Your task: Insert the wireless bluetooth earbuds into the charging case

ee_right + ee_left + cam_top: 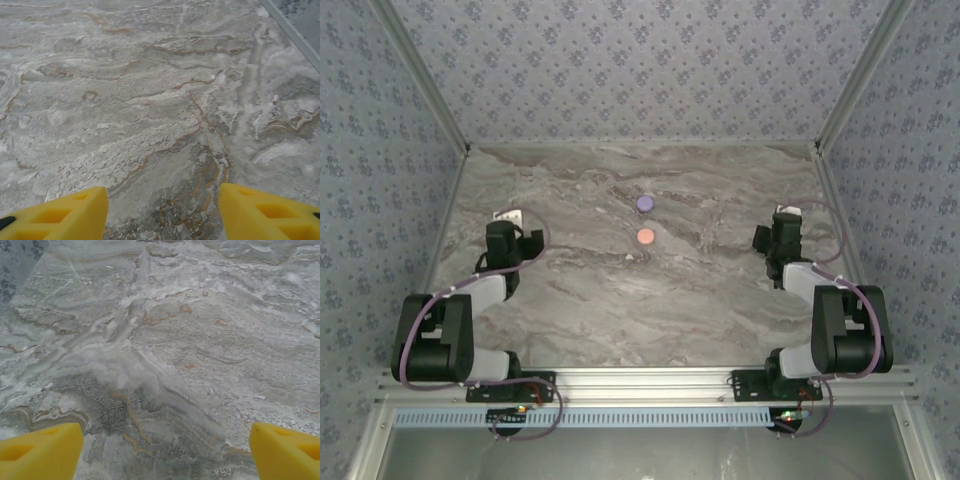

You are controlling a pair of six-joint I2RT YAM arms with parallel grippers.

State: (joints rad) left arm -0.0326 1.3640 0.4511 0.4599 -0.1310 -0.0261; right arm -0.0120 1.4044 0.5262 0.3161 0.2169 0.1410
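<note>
Gaping left end effector (165,442) sits near table (482,192) edge.

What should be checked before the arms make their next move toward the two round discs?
1. Left gripper jaws apart, nothing between them: ok.
2. Right gripper jaws apart, nothing between them: ok.
3. Lavender disc and pinkish-orange disc lie apart from each other, between the two grippers: ok.
4. Discs opened to take earbuds: cannot tell.
5. Earbuds located: cannot tell, too small from above.
6. Grippers close to the discs: not ok, both stand off to the sides.
</note>
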